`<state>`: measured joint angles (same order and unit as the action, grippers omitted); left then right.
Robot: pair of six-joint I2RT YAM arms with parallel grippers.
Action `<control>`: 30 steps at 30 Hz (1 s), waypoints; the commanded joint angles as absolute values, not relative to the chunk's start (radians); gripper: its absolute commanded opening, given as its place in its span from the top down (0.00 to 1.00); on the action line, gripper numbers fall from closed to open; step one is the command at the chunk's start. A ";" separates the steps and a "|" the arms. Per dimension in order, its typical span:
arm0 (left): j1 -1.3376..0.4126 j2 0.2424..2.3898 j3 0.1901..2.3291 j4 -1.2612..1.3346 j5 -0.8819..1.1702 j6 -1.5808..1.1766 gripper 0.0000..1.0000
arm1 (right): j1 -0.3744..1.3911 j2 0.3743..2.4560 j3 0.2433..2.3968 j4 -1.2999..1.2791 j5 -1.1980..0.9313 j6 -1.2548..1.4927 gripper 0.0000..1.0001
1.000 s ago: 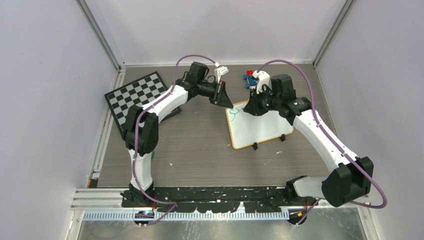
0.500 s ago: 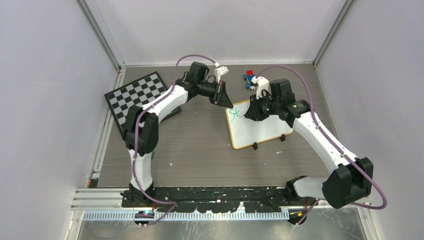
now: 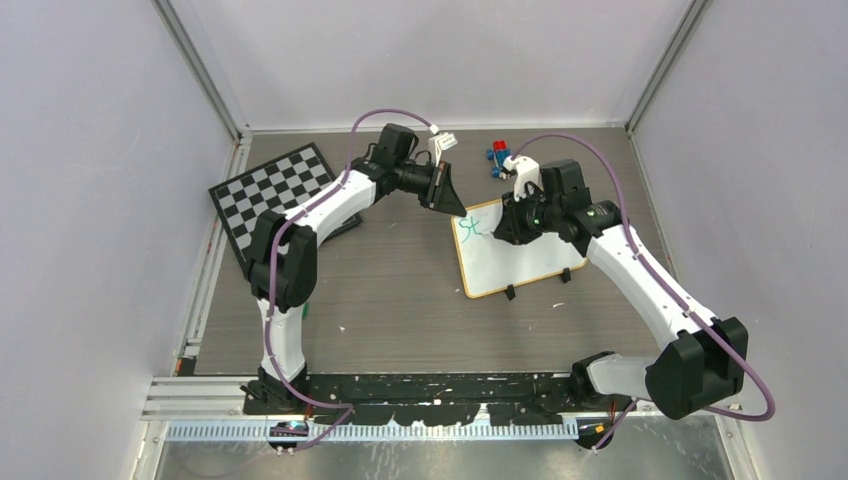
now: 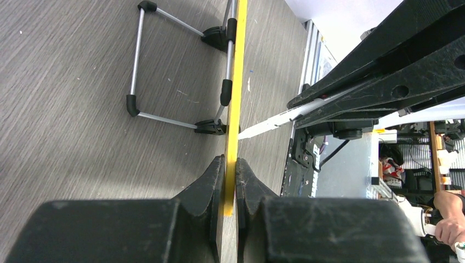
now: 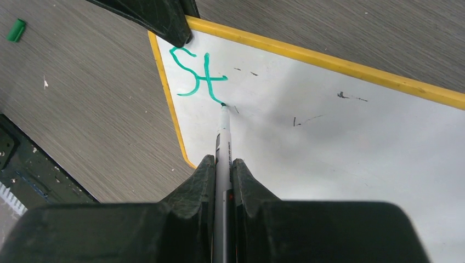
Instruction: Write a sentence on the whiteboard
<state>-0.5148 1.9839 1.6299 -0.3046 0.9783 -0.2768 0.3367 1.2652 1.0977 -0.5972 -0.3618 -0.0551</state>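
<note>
Even, bright light (soft shadows)

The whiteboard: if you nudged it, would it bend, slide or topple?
The whiteboard is probably stiff: its edge runs straight through the left pincer. Likely light and tippy, since only a thin wire stand seems to prop it. Its glossy face looks slippery.

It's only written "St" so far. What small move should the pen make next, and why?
Probably lift the right gripper's marker slightly and shift just right of the t for the next letter: its tip sits at the foot of the green St, the whiteboard beyond is mostly bare, and the left gripper pinches the frame.
</note>
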 commanded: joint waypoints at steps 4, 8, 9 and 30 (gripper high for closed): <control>-0.522 1.966 1.642 -0.321 0.971 -0.260 1.00 | 0.336 1.238 1.150 -0.560 -0.313 -0.054 1.00; -0.523 1.971 1.661 -0.366 0.978 -0.229 1.00 | 0.336 1.231 1.162 -0.561 -0.347 -0.045 1.00; -0.522 1.972 1.667 -0.382 0.979 -0.214 1.00 | 0.336 1.226 1.164 -0.564 -0.358 -0.045 1.00; -0.525 1.995 1.719 -0.591 1.022 -0.020 1.00 | 0.280 1.178 1.109 -0.518 -0.473 -0.049 1.00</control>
<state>-0.5110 1.9839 1.6897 -0.5400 0.9913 -0.0509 0.2794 1.2022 1.1160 -0.5873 -0.4446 -0.0505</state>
